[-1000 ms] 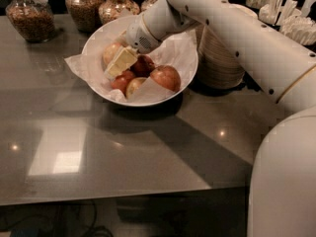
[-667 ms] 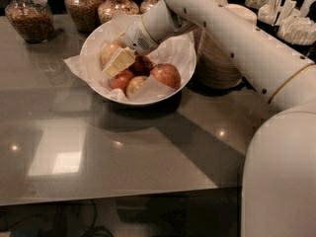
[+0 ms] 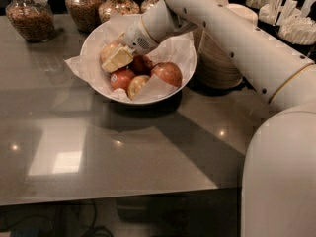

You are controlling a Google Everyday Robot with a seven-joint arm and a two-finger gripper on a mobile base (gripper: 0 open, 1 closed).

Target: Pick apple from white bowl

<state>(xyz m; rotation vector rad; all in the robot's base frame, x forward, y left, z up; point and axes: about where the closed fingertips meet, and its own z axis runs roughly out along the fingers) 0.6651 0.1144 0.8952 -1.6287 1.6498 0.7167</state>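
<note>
The claw (image 3: pixel 116 60) reaches down inside the white bowl (image 3: pixel 93 36) on the desk (image 3: pixel 123 152); whether it is open or closed cannot be told. The apple (image 3: pixel 109 50) lies right against its left side, partly under it. Darker red apples (image 3: pixel 168 73) sit just below and right of it, with stacked tan bowls (image 3: pixel 217 58) farther right.

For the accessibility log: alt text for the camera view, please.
The robot arm's gripper reaches into the white bowl on a grey table, beside the pale apple that lies among darker red apples. Glass jars and stacked tan bowls stand behind.
</note>
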